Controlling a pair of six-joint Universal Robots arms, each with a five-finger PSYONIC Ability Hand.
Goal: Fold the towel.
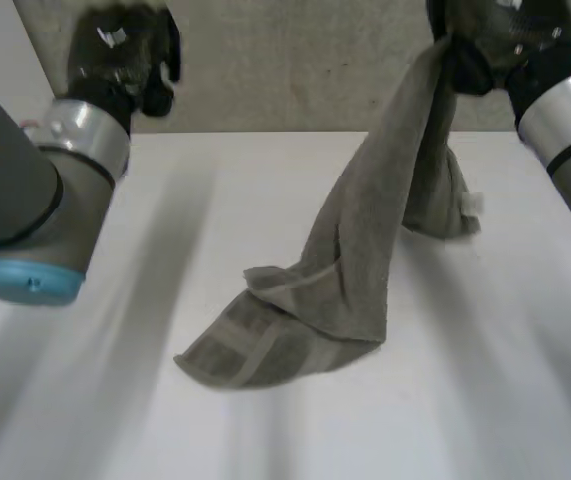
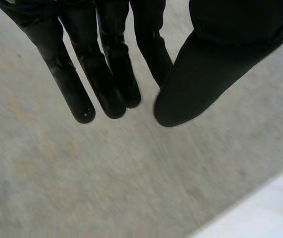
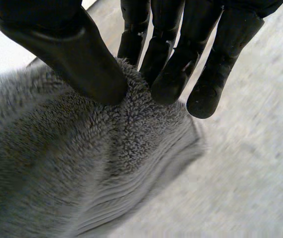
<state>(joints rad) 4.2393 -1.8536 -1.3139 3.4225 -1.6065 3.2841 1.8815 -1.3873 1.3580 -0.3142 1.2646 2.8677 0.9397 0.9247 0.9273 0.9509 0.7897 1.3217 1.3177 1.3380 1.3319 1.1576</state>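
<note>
White desk (image 1: 485, 400) bears towel (image 1: 350, 270) tail; right robot hand (image 1: 495, 40) pinches raised end; left robot hand (image 1: 130, 60) slack, empty; next, probably drape across.

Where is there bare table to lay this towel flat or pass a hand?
Bare: the table between the left arm and the towel, and the near strip before the towel's bunched end. Crowded: the right, where the towel hangs from the right hand.
</note>
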